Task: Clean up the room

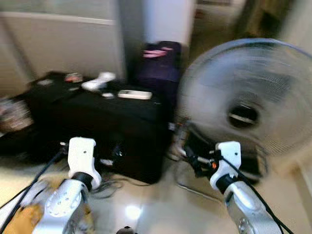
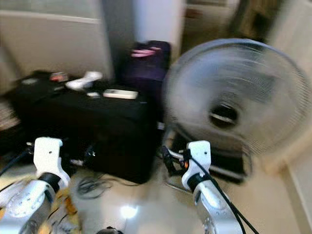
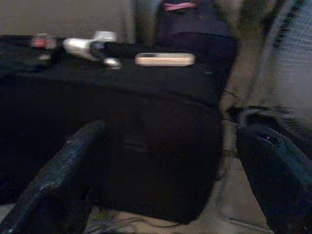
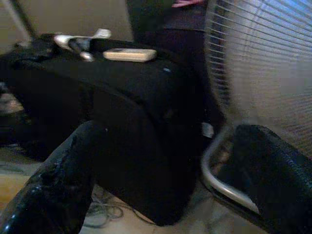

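Observation:
A low black case (image 1: 112, 126) stands on the floor ahead. On its top lie a white remote control (image 1: 134, 94), a white curved object (image 1: 98, 81) and a small red item (image 1: 73, 77). Both arms are raised in front of the case. In the left wrist view my left gripper (image 3: 173, 141) is open, its fingers (image 3: 73, 161) spread before the case's front wall. My right gripper (image 4: 170, 136) is open too, near the case's right corner and the fan's metal base (image 4: 219, 185). Neither holds anything. The head views are blurred.
A large white standing fan (image 1: 248, 107) is close on the right. A dark purple bag (image 1: 161, 61) stands behind the case by the wall. Cables (image 1: 109, 185) lie on the glossy floor under the case. Clutter (image 1: 12, 114) sits at far left, and something yellow (image 1: 24, 217) at lower left.

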`<state>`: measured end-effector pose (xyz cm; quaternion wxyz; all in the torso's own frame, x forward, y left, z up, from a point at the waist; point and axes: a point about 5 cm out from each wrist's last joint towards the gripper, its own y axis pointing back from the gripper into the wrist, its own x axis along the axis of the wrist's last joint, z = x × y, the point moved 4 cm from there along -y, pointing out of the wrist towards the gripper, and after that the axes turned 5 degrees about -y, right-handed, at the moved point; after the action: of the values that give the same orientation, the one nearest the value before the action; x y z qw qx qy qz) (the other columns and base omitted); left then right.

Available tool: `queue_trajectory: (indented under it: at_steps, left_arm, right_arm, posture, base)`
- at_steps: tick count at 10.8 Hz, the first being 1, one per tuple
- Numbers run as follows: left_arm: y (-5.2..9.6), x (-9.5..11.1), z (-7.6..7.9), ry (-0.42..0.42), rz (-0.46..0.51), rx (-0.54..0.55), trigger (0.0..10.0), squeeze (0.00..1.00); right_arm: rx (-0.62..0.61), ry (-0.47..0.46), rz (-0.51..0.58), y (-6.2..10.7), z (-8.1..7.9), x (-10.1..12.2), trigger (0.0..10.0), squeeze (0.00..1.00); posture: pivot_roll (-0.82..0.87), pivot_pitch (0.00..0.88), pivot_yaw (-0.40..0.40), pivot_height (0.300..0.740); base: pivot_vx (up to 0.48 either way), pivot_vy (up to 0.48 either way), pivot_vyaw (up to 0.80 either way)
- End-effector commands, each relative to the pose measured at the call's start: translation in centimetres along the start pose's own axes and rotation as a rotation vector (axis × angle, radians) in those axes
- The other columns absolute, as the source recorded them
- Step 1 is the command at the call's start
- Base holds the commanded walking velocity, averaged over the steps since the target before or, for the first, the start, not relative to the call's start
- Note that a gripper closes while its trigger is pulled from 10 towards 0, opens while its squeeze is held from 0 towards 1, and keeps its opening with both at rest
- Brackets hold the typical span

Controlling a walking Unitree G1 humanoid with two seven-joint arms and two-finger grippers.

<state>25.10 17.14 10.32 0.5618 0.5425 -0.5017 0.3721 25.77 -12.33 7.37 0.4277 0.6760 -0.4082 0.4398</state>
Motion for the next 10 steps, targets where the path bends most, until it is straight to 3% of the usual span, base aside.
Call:
queue_trajectory:
  at_steps: [1, 2, 6, 8, 10]
  left_arm:
    - [-0.2, 0.6, 0.0, -0.022, -0.010, 0.006, 10.0, 1.00]
    - [-0.4, 0.7, 0.2, 0.019, -0.018, -0.002, 10.0, 1.00]
    - [-0.9, 1.6, 0.9, 0.000, -0.018, -0.050, 10.0, 1.00]
    - [-1.7, 4.5, 0.0, -0.011, 0.099, 0.042, 10.0, 1.00]
    - [-1.5, 3.1, -0.3, -0.077, 0.042, 0.050, 10.0, 1.00]
  right_arm:
    - [-0.010, -0.019, 0.011, 0.1, 0.3, 0.4, 10.0, 1.00]
    - [-0.023, -0.031, 0.003, 0.3, 0.6, 0.2, 10.0, 1.00]
    - [-0.027, -0.042, -0.009, 0.1, 0.7, 0.0, 10.0, 1.00]
    - [-0.042, -0.058, -0.014, -0.2, 1.0, 0.0, 10.0, 1.00]
    - [-0.059, -0.051, -0.017, -0.2, 1.2, -0.1, 10.0, 1.00]
  posture:
    - [0.01, 0.000, -0.005, 0.740]
    - [0.01, 0.000, -0.005, 0.740]
    - [0.00, 0.000, 0.005, 0.740]
    - [0.00, 0.000, 0.002, 0.740]
    - [-0.01, 0.000, 0.007, 0.740]
  base:
    - [0.000, 0.000, 0.80]
    - [0.000, 0.000, 0.80]
    - [0.000, 0.000, 0.80]
    - [0.000, 0.000, 0.80]
    - [0.000, 0.000, 0.80]
